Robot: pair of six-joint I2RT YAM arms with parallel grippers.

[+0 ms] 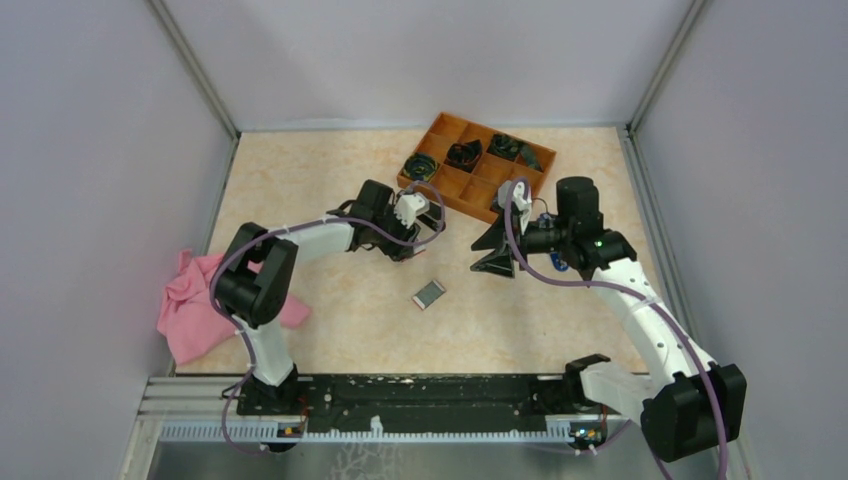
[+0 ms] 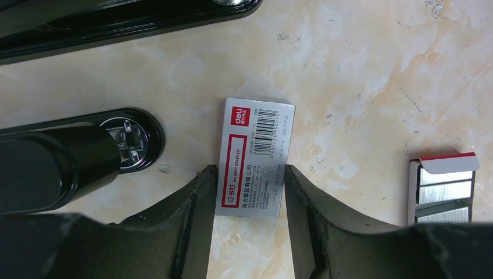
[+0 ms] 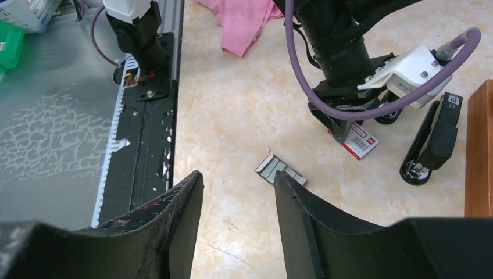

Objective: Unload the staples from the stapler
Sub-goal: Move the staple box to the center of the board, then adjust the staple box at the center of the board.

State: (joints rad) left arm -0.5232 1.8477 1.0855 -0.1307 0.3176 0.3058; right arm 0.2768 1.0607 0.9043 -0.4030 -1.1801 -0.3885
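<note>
The black stapler (image 2: 75, 154) lies closed on the table, its arm down over its base in the right wrist view (image 3: 433, 142). Silvery staple strips (image 2: 445, 189) sit in a small red-edged paper tray, also seen from the right wrist (image 3: 281, 171) and from the top (image 1: 428, 294). My left gripper (image 2: 250, 174) stands over the small white and red box (image 2: 256, 154), its fingertips touching both long sides. My right gripper (image 3: 238, 177) is open and empty, hovering right of the tray (image 1: 490, 252).
An orange compartment tray (image 1: 470, 190) with black parts stands at the back. A pink cloth (image 1: 195, 305) lies at the left edge. The black mounting rail (image 1: 430, 395) runs along the near edge.
</note>
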